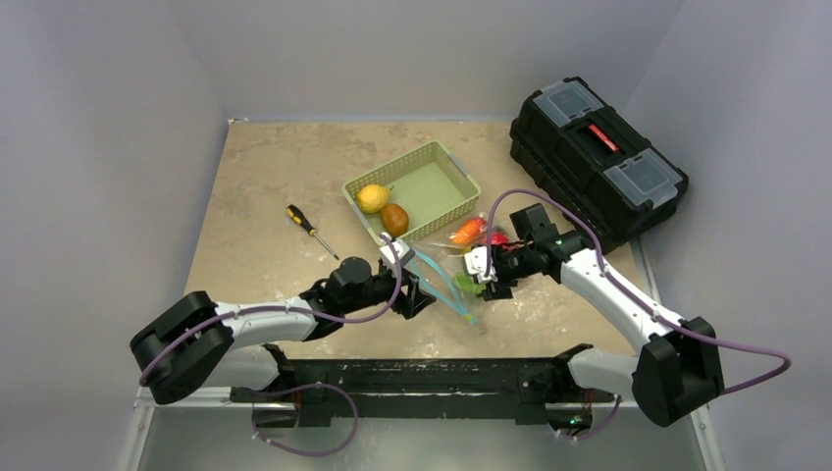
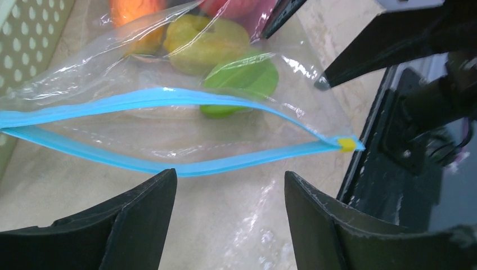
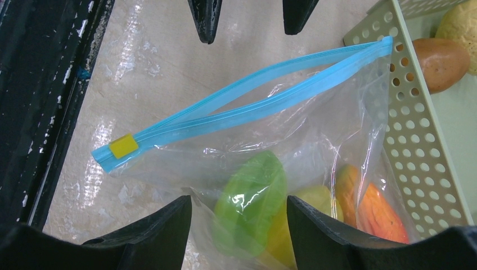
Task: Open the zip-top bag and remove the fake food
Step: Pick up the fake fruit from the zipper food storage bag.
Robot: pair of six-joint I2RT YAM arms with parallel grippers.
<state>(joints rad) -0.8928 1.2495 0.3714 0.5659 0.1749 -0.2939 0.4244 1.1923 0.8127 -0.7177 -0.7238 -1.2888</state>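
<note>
Clear crinkly film is what I am dealing with: the zip-top bag [image 1: 443, 265] is lying on the table [image 1: 265, 177] between my two arms, one end of its strip right against the green basket [image 1: 432, 191]. The light-blue zipper strip [image 2: 169, 95] is standing parted, its two lips bowing apart, with the yellow slider [image 3: 122, 146] sitting at one end. I am judging the bag light, limp and slippery, likely to slide if pushed. The stiffer strip is looking like the best place to pinch. The fake food [image 3: 250, 197] inside, green, yellow, orange and red, is looking hard, glossy and light, apt to roll. The left gripper [image 2: 230, 180] is facing the mouth with jaws spread, holding nothing. The right gripper [image 3: 239, 205] is hanging over the bag's belly, jaws also spread wide. I am finding no readable writing, neither on the bag nor on the black toolbox [image 1: 598, 162].
</note>
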